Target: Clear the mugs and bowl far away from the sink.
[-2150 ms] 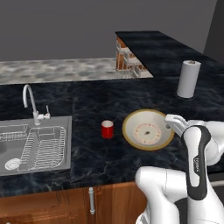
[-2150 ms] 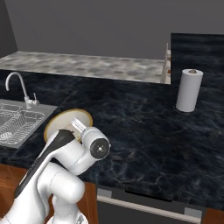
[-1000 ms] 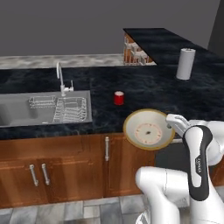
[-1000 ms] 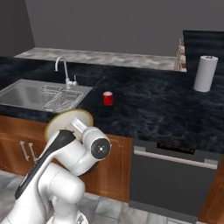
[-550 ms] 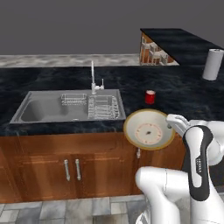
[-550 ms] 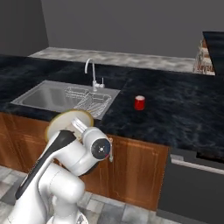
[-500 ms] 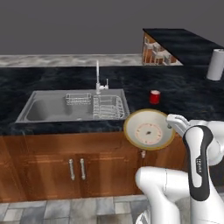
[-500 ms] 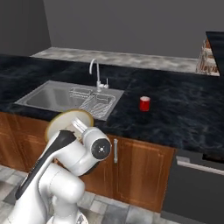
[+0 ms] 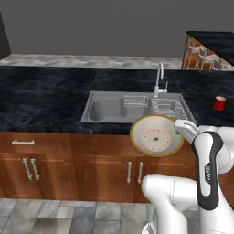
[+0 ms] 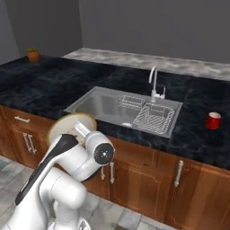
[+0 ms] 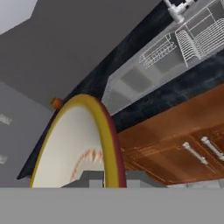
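The cream bowl [image 9: 155, 135] with its tan-yellow rim hangs on edge in front of the wooden cabinets, its top reaching above the counter's front edge. My gripper [image 9: 179, 128] is shut on its right rim. From the right base view the bowl [image 10: 67, 126] stands behind the arm's wrist. In the hand view its rim [image 11: 107, 144] rises between my gripper's [image 11: 107, 178] fingers. A red mug [image 9: 219, 103] stands on the dark counter right of the sink [image 9: 107, 110], also seen as the red mug [image 10: 213, 121] beside the sink [image 10: 103, 105].
A curved silver faucet [image 9: 159, 80] stands behind the basin, and wire dish racks [image 9: 169, 109] fill its right side. Long dark counter [image 9: 45, 98] stretches left of the sink. A small potted plant [image 10: 33, 55] sits at the far left corner. Cabinet doors with handles [image 9: 29, 168] line the front.
The whole picture has shifted: the base has driven left along the counter, so sink and red mug slid right. The bowl stays in the shut gripper, same pose.
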